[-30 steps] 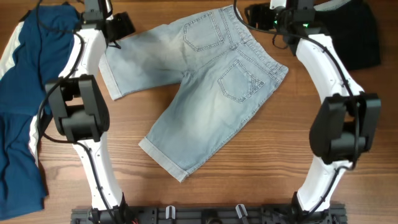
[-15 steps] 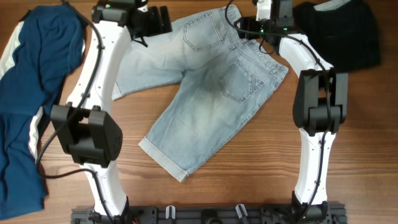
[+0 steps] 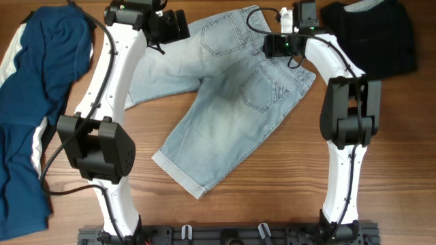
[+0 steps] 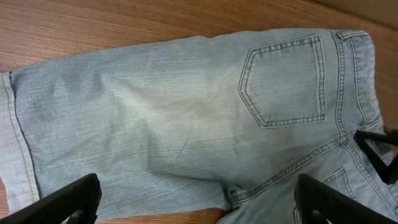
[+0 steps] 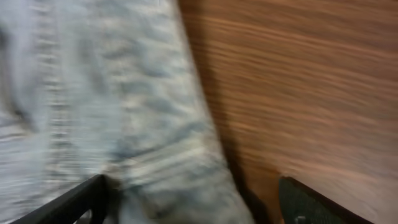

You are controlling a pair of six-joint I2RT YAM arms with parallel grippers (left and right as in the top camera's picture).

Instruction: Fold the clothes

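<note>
Spreading wide, the left gripper (image 4: 199, 196) hangs released above the shorts (image 3: 225, 116); the right gripper (image 5: 196, 199), also open, is at the waistband (image 5: 174, 155) edge. The left moved inward and the right moved down during the last second, while the shorts stay flat and unfolded on the table (image 3: 272, 184), so a first grasp seems near.

table (image 3: 272, 177): brown wood grain running sideways, light falling evenly | black rail (image 3: 225, 235): running along table's near edge | dark blue white-striped garment (image 3: 41, 68): lying beyond rail's left end | black garment (image 3: 381, 34): lying beyond rail's right end, far side
</note>
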